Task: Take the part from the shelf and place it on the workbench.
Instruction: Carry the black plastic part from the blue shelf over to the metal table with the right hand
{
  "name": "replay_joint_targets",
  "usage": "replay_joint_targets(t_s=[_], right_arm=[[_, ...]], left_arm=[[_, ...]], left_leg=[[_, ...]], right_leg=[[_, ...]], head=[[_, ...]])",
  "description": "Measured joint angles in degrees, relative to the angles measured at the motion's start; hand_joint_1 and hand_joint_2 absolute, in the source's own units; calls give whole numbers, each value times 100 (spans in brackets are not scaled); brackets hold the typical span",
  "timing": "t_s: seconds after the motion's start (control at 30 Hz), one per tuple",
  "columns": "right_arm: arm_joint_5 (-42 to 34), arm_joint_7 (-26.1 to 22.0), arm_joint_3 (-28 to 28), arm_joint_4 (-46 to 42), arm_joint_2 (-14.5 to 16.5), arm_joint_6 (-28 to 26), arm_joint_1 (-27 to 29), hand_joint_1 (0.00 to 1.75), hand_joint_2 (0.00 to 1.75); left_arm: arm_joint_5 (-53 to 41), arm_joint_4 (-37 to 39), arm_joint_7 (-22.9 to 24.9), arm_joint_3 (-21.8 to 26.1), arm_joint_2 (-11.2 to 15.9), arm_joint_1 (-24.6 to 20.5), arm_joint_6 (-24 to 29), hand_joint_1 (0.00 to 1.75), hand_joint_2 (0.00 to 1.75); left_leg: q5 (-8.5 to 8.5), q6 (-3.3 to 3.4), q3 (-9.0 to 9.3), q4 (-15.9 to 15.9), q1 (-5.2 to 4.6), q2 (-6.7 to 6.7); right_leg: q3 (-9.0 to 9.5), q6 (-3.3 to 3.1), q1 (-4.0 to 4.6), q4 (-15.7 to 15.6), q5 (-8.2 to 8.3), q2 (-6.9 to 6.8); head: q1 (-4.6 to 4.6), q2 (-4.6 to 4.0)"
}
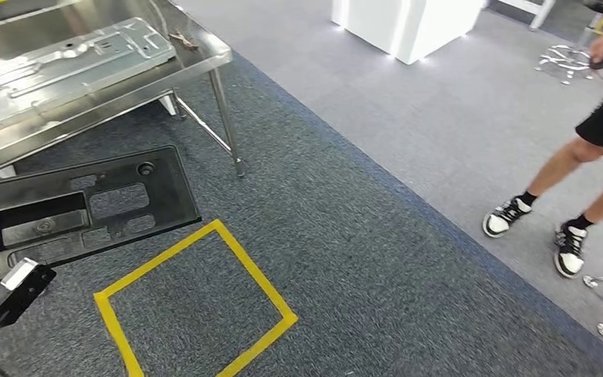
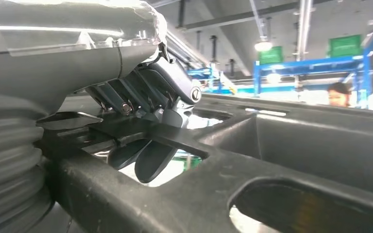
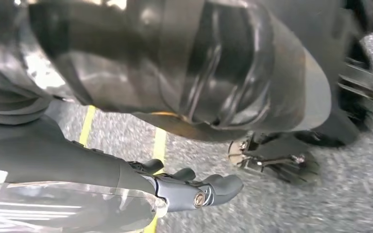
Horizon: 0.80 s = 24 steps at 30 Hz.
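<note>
Carry phase, part in hand. The part (image 1: 78, 208), a flat black plastic panel with cut-outs, sits at the left of the head view, above the floor and just below the surface (image 1: 204, 59), apart from it.

Left hand (image 2: 148, 114): fingers closed on the part's edge, dark fingers through a cut-out, thumb on the other face. It holds the part.

Right hand (image 3: 189, 187): hangs over the carpet, fingers loosely extended and apart, nothing in them.

The steel surface occupies the upper left of the head view and already carries a grey metal sheet (image 1: 63, 59). A yellow tape square (image 1: 196, 302) marks the carpet at lower centre. A person (image 1: 589, 149) stands at the right edge, well apart.

Progress, as judged: pick-up from the shelf done; the part is off any support and close to the surface. Left: lift it over the surface edge, set it down, release. Risk: the one-sided grip lets the long panel sag or catch the edge.
</note>
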Motion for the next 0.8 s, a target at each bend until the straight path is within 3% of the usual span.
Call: replay_joint_targets(t_s=[0.03,0.1,0.13,0.2,0.23,0.3,0.33,0.37,0.4,0.47,0.5,0.57,0.67,0.73,0.8], right_arm=[[-2,-1,0,0,-4,1,-10,0,0],[-10,-3,0,0,-3,3,-31,0,0],[-14,-3,0,-1,-2,4,-35,0,0],[-16,-3,0,-1,1,6,-32,0,0],[-20,-4,0,-1,-1,7,-29,0,0],[-48,6,-3,0,-2,-3,-13,0,0],[-75,17,-10,0,-4,-14,-3,0,0],[-102,27,-21,0,-7,-28,4,0,0],[-125,34,-32,0,-8,-39,7,0,0],[-149,37,-48,0,-8,-45,7,0,0],[-161,35,-56,0,-8,-42,5,0,0],[-185,33,-78,0,-8,-35,3,0,0],[-221,71,-97,0,-10,-40,-1,0,0],[-240,109,-121,0,-13,-49,6,0,0],[-249,119,-149,0,-18,-51,19,0,0]], left_arm=[[28,7,-5,-4,-9,-10,-10,175,175],[100,19,-21,-10,-16,-23,-32,175,175],[139,25,-31,-12,-16,-24,-43,175,175],[204,47,-48,-16,-19,-77,-63,175,175],[230,60,-53,-22,-27,-113,-74,175,175],[309,87,-70,-34,-44,-152,-97,175,175],[355,101,-81,-40,-51,-143,-108,175,175],[395,115,-93,-45,-56,-133,-118,175,175],[428,127,-101,-50,-58,-129,-124,175,175],[506,140,-122,-54,-61,-136,-126,175,175],[569,142,-144,-56,-62,-147,-125,175,175],[708,147,-204,-60,-67,-158,-125,175,175],[840,147,-269,-66,-74,-157,-126,175,175],[878,147,-292,-71,-87,-178,-119,175,175],[907,147,-316,-85,-114,-193,-105,175,175]], left_leg=[[-16,-30,-9,9,4,-53],[-35,-92,-13,-1,18,-151],[-55,-123,-10,17,16,-108],[-215,-195,-133,303,16,168],[-356,-237,-283,602,30,345],[-610,-313,-668,1294,85,501],[-612,-339,-778,1462,111,522],[-499,-358,-780,1416,136,536],[-295,-366,-668,1150,155,551],[67,-347,-308,391,152,613],[134,-315,-181,134,132,637],[99,-239,-107,-14,84,648],[101,-126,-64,-92,100,608],[103,-50,-23,-134,115,595],[80,3,-14,-130,88,575]], right_leg=[[46,-11,0,-109,6,48],[93,-48,-1,-149,-15,-49],[128,-75,-10,-179,-19,-98],[209,-121,-40,-244,-27,-215],[237,-136,-34,-258,-41,-259],[273,-153,-29,-259,-84,-353],[294,-148,-30,-256,-108,-389],[322,-140,-31,-252,-135,-425],[357,-128,-33,-249,-163,-450],[424,-89,-29,-250,-213,-483],[440,-63,-24,-256,-226,-491],[446,-4,-15,-276,-235,-509],[450,90,-18,-228,-309,-489],[203,113,-20,271,-570,-405],[-264,112,-17,1079,-872,-362]], head=[[0,1],[1,1],[0,1],[-2,0],[-3,0],[-3,0],[-3,0],[-3,1],[-3,0],[-3,1],[-2,1],[-2,1],[-1,0],[1,0],[1,1]])
